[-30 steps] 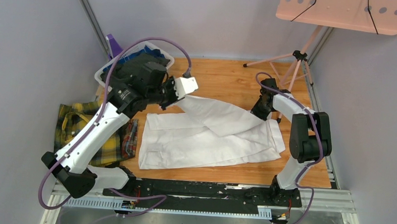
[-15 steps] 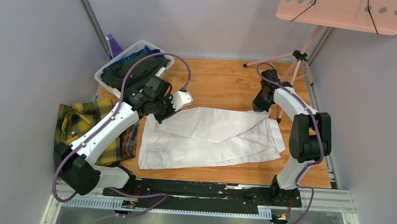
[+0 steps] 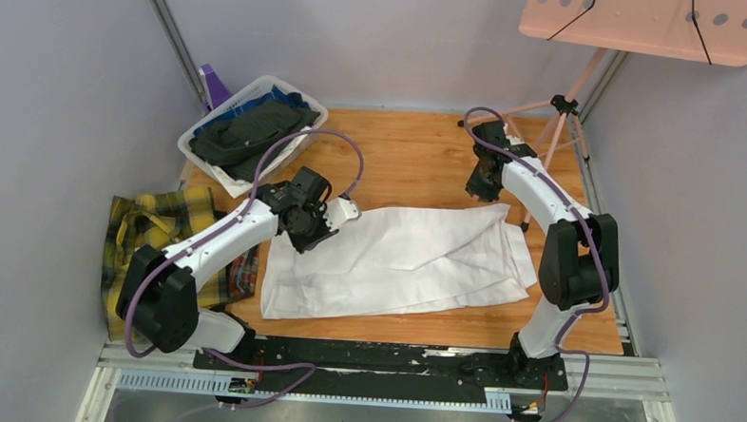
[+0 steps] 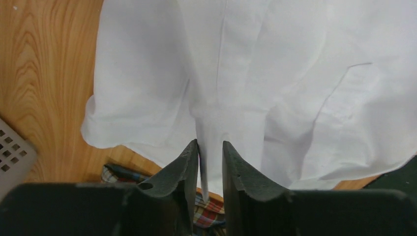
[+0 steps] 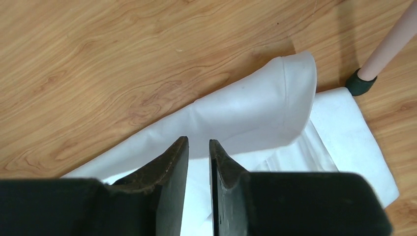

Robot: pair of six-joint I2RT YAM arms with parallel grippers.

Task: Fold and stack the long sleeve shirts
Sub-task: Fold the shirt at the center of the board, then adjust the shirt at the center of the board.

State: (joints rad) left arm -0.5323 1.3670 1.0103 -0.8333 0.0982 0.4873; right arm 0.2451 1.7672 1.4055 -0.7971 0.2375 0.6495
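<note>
Garment and table colours.
Plain white shirt [image 3: 396, 260]; yellow-and-dark-green plaid shirt [image 3: 141, 220], left; orange woodgrain table [image 3: 410, 160].

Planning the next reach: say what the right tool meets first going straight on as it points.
Likely the white shirt, its folded edge on the table, just ahead of the right tool; depth unclear.

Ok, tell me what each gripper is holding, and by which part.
Right gripper: nothing, jaws slightly apart over the white shirt. Left gripper: a narrow fold at the shirt's edge sits between its parted jaws, apparently loose, not clamped.
</note>
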